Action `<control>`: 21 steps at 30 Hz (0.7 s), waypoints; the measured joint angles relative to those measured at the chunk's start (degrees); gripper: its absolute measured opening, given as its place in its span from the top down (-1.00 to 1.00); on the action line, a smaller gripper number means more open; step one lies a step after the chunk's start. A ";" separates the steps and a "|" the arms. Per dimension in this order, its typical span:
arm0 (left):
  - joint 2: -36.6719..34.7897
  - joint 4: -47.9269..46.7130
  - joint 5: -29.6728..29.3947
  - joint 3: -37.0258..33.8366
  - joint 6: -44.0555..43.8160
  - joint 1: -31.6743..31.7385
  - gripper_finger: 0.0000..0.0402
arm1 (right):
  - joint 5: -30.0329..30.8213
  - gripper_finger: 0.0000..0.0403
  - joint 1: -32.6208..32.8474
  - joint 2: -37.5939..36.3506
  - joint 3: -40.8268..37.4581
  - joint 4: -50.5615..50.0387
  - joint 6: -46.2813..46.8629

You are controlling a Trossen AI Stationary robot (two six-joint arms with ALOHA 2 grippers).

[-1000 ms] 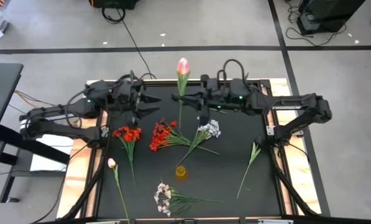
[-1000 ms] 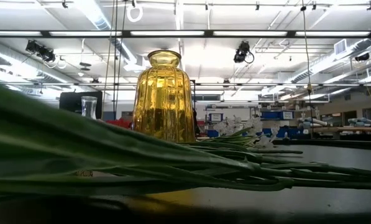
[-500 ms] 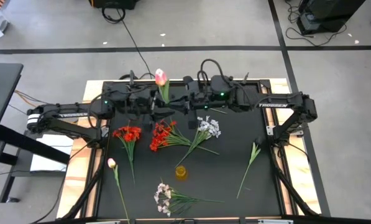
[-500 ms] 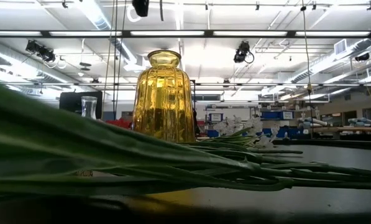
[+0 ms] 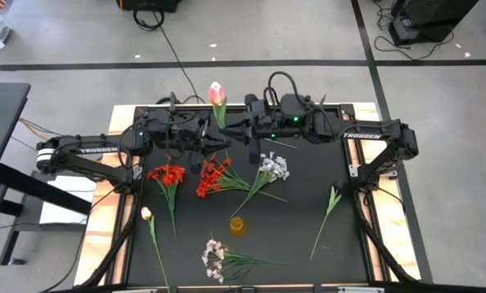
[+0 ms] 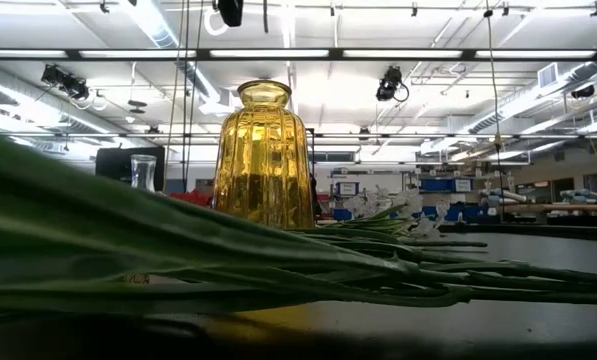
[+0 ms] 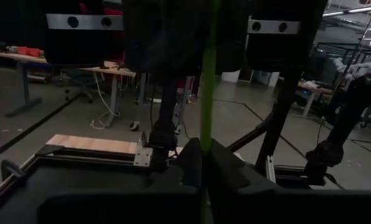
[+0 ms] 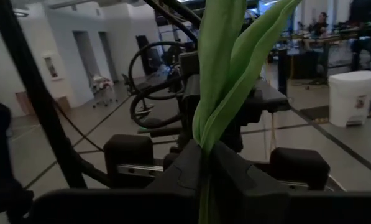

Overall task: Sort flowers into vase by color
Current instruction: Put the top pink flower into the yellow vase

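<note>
Risk: I've got both grippers pinched on one tulip (image 5: 216,93) stem mid-air near the desk's (image 5: 308,220) far edge; if they pull unevenly the stem bends or slips. Left gripper (image 5: 211,140) fully closed on stem, right gripper (image 5: 247,134) clamped too. Arms stretched inward, facing each other. Vase (image 5: 237,225) sits mid-desk.

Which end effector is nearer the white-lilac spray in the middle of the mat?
Right. The right end effector hangs just up-left of the white-lilac spray; the left end effector is farther left, above the red cluster.
</note>
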 joint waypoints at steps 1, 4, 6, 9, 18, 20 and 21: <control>0.00 -0.09 0.01 -0.01 0.00 0.00 0.95 | 0.65 0.74 0.02 -0.01 0.01 -0.37 0.10; -0.03 0.27 -0.01 -0.02 0.00 0.13 0.96 | 0.49 0.55 -0.21 -0.48 0.02 -2.73 0.42; -0.41 0.20 -0.01 -0.02 0.00 0.45 0.96 | 0.57 0.39 -0.37 -1.27 0.00 -5.39 -0.06; -0.63 0.41 -0.03 -0.02 0.00 0.69 0.96 | 0.70 0.16 -0.65 -2.78 0.00 -8.23 -1.14; -0.52 -0.15 -0.01 -0.02 0.77 0.68 0.97 | -1.52 0.05 -0.77 -2.33 0.02 -8.39 -1.11; -0.50 -0.12 -0.01 -0.02 1.45 0.68 0.97 | -1.89 0.10 -0.92 -2.25 -0.02 -8.11 -1.21; -0.52 -0.12 -0.01 -0.02 1.58 0.68 0.97 | -2.11 0.13 -1.03 -2.25 -0.02 -8.02 -1.23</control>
